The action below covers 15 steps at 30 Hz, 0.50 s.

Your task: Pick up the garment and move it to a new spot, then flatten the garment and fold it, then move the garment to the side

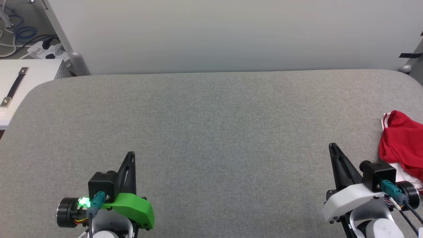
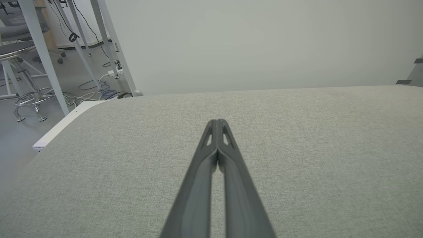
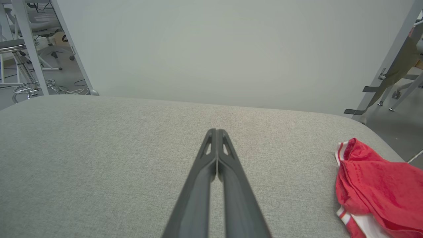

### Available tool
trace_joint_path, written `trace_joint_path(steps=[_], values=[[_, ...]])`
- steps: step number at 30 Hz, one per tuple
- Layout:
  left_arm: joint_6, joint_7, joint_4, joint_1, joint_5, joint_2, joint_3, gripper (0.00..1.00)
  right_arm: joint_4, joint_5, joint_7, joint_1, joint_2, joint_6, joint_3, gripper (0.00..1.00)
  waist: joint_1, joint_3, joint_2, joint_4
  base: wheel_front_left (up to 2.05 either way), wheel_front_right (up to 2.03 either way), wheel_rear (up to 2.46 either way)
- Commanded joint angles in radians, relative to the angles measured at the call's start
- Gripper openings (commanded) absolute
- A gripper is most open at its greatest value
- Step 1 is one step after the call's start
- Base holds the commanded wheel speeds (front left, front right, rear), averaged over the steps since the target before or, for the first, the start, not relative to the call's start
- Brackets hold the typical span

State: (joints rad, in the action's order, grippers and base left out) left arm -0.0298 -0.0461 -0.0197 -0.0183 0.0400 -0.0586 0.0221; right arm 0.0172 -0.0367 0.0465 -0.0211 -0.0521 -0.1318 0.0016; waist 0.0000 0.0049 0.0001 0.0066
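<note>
No readable text, labels or numbers anywhere.

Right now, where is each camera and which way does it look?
Head camera: on the head, looking down at the table; left pincer and right pincer show.
Left wrist camera: looks along its shut pincer toward the wall.
Right wrist camera: same, along its own shut pincer.
Head and right wrist both show the red shirt.

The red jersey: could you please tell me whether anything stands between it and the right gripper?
Nothing visible does. Only bare grey table lies between the shut right gripper and the crumpled red jersey to its right.
</note>
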Motion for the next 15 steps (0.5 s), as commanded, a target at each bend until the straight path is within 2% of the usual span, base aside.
trace_joint_path(steps=[1, 15], values=[[0.01, 0.006, 0.007, 0.015, -0.013, 0.007, -0.006, 0.0, -0.008, 0.011, -0.007, 0.015, 0.002, 0.001, -0.001, 0.0, 0.0, 0.0, -0.0001, 0.0, 0.0, 0.0, 0.0], [0.024, 0.035, 0.016, 0.017, -0.032, 0.008, -0.018, 0.0, -0.015, 0.029, -0.035, 0.019, 0.002, 0.001, -0.001, 0.0, 0.0, -0.004, -0.0001, -0.005, 0.0, 0.0, 0.0]])
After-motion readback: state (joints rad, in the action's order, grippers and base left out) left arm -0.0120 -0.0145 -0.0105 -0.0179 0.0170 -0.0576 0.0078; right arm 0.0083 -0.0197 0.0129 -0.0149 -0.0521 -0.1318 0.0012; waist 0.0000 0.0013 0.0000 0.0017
